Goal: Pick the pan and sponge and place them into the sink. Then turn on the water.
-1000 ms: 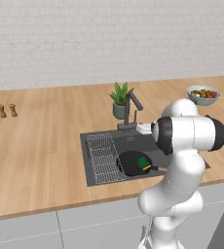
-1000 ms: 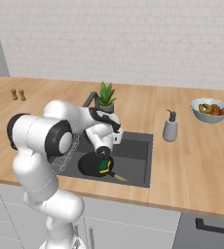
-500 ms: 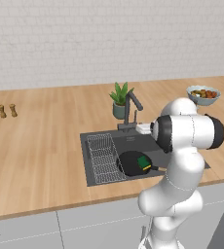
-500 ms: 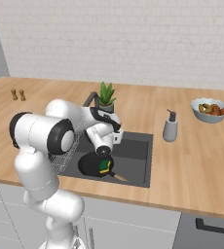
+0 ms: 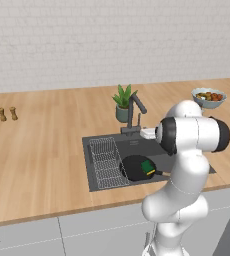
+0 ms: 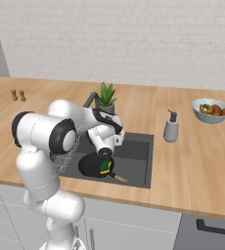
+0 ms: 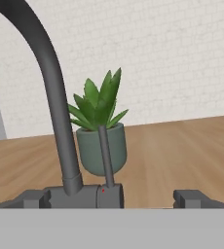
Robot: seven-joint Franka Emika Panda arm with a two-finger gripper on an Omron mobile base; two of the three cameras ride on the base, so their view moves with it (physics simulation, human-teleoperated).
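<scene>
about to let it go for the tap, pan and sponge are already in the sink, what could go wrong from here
1. The open gripper faces the thin upright lever low at the faucet base; the lever is slim, so the fingers could slip past it.
2. The potted plant stands right behind the lever; overshooting could knock it.
3. The sponge lies on the pan in the sink, so water may splash off them.
</scene>
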